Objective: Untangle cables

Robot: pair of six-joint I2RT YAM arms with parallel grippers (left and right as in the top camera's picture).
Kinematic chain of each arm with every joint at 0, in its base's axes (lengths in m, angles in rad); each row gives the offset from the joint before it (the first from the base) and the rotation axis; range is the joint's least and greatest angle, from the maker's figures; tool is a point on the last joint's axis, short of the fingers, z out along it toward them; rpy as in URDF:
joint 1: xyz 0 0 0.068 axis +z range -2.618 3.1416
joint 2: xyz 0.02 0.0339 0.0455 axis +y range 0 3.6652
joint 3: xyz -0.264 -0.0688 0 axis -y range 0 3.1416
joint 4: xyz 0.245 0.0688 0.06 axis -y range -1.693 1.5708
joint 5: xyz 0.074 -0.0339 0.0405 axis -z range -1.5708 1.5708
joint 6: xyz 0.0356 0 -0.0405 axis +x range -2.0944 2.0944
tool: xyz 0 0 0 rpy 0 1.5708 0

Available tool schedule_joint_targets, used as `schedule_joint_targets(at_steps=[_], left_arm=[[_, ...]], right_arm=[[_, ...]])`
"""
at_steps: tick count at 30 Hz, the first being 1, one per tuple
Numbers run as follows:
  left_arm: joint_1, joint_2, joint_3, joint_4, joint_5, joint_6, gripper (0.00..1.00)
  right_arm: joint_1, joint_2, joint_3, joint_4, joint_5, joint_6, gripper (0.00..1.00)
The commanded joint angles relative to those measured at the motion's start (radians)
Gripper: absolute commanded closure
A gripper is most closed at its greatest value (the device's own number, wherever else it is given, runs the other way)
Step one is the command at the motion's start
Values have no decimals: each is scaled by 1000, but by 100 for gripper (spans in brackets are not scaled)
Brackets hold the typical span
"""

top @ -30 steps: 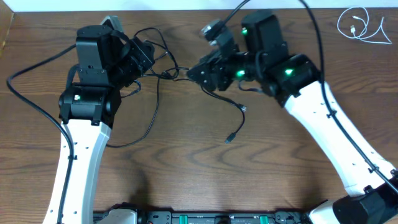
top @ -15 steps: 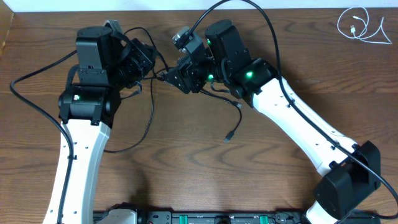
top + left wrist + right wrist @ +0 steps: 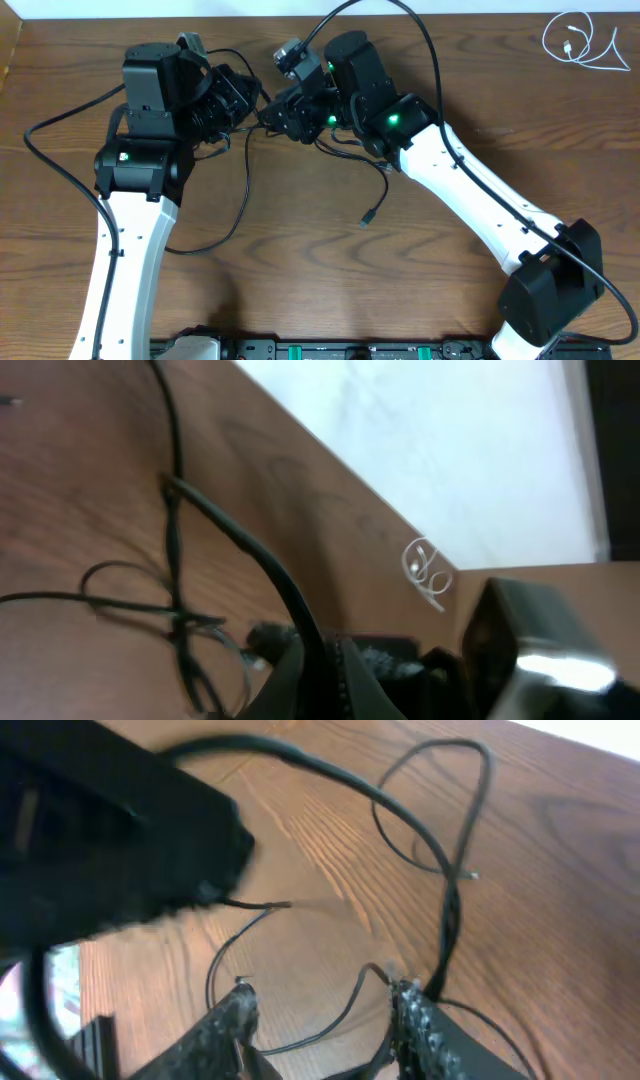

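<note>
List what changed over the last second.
The right gripper swung left, closing in on the left gripper above the black cables. The left arm, the loose plug end and the white cable stayed put.

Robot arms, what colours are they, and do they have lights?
Both arms are white tubes with chunky black joints. The left arm has one green light; the right arm shows two. A thick black lead loops off each. The right one's fingers are black and bumpy.
</note>
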Motion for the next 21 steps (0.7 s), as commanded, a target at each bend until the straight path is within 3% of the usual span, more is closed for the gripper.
schedule_joint_targets(at_steps=[1, 6, 7, 9, 10, 15, 21], left_arm=[[12, -40, 22, 70, 67, -27, 93], [24, -70, 22, 97, 69, -29, 93], [24, -71, 22, 95, 69, -29, 93], [24, -71, 22, 89, 68, -24, 93], [27, -71, 22, 90, 68, -25, 92], [74, -75, 22, 99, 68, -24, 93], [200, -82, 22, 98, 68, -16, 93]], right_arm=[[3, 10, -39, -10, 58, 77, 65], [2, 10, -43, -2, 34, 77, 68], [2, 10, -43, -1, 32, 77, 74], [1, 10, -43, -3, 38, 77, 97], [-3, 10, -43, -13, 51, 78, 99], [-50, 10, -43, -167, 272, 193, 99], [-163, 10, -45, -396, 526, 208, 99]])
